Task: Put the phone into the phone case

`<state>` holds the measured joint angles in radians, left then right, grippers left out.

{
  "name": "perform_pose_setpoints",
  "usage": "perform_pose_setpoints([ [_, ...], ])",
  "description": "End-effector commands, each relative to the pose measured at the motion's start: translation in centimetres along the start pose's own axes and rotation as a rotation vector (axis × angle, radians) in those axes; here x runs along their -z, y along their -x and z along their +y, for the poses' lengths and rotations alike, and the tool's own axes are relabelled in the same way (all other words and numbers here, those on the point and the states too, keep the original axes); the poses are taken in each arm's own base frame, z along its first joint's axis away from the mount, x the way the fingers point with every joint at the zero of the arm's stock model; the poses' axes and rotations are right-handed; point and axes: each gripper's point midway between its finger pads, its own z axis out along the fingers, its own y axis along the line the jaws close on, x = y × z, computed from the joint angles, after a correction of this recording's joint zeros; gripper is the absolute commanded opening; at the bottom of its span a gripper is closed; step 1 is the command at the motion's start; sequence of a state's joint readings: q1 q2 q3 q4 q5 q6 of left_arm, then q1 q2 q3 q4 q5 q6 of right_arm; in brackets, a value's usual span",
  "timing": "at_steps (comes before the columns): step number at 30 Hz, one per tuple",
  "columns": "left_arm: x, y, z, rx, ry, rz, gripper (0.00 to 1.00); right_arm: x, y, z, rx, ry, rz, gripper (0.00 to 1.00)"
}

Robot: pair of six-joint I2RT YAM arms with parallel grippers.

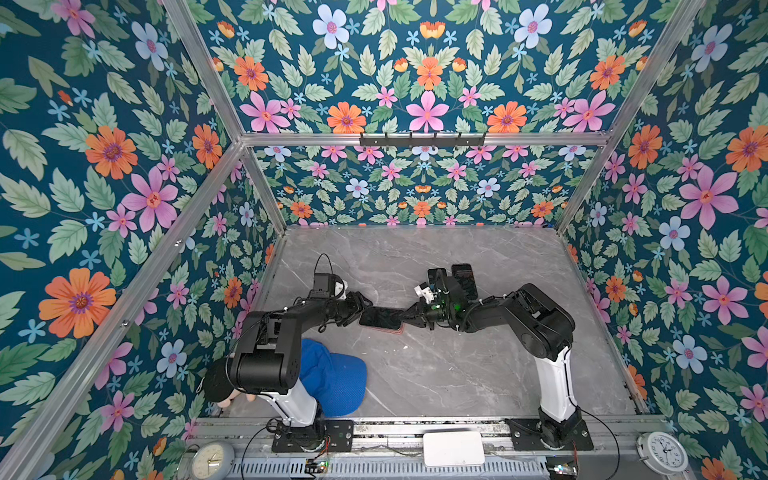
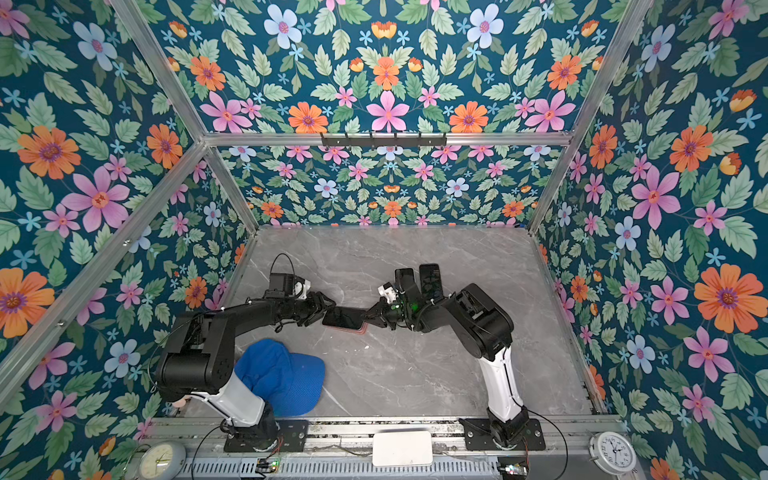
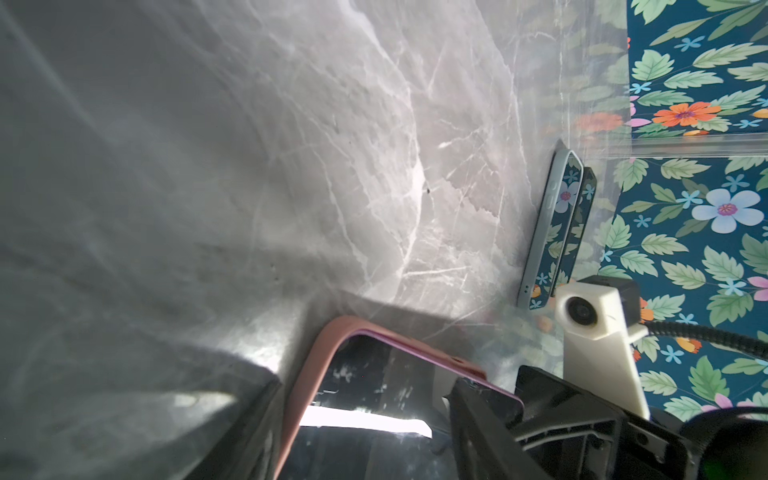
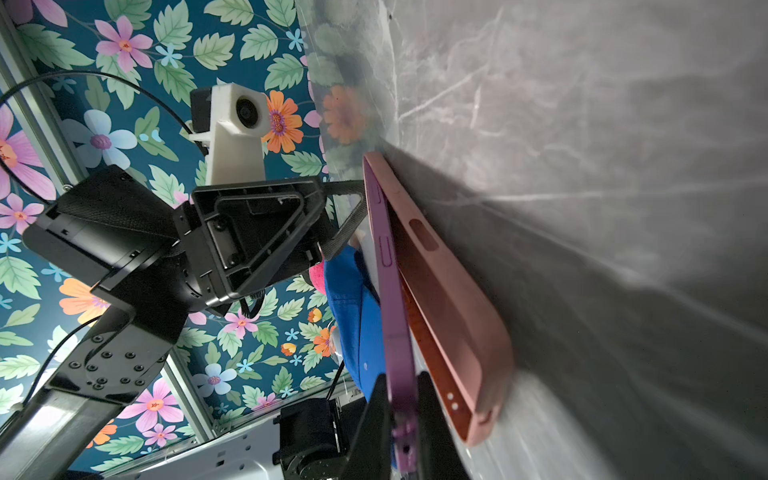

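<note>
1. Between my right gripper's (image 4: 401, 411) pressed-together fingertips is one short end of the phone (image 4: 395, 311). From there it slopes down, and its far end meets the phone case (image 4: 453, 311) on my left gripper's side. The case lies flat on the table (image 1: 457, 365), directly under the phone.
2. My left gripper (image 1: 360, 309) has its jaws spread, straddling that far end. I cannot tell whether its pads touch the case.
3. To seat the phone well, I judge I should lower the held end straight down and keep the phone's long edges parallel to the case rim. My left gripper should brace the case against sliding. I should let go only once the near corners are inside the lip.
4. The right wrist view shows the wedge-shaped gap between phone and case. In both top views the dark screen hides all but a pink sliver.
5. The left wrist view alone shows the two spare phones (image 3: 557, 232) edge-on, beyond my right gripper.
</note>
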<state>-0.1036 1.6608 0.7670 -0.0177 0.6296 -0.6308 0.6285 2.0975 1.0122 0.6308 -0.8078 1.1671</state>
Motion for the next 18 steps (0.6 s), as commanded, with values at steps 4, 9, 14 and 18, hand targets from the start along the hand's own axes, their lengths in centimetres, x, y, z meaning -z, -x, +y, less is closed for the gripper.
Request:
perform_pose_setpoints([
  [4, -0.20, -1.79, 1.65, 0.050, 0.057, 0.056, 0.66, -0.16, -0.60, -1.60, -0.041, -0.068, 0.019, 0.01],
  [9, -0.04, -1.74, 1.49, 0.050, 0.050, 0.051, 0.66, -0.08, -0.67, -1.90, -0.040, -0.097, 0.017, 0.10],
  [14, 0.04, -1.80, 1.45, 0.049, 0.049, 0.049, 0.66, -0.10, -0.83, -2.14, -0.041, -0.125, 0.018, 0.19],
  [18, 0.04, -1.95, 1.50, 0.050, 0.048, 0.051, 0.66, -0.06, -0.91, -2.27, -0.040, -0.146, 0.019, 0.23],
])
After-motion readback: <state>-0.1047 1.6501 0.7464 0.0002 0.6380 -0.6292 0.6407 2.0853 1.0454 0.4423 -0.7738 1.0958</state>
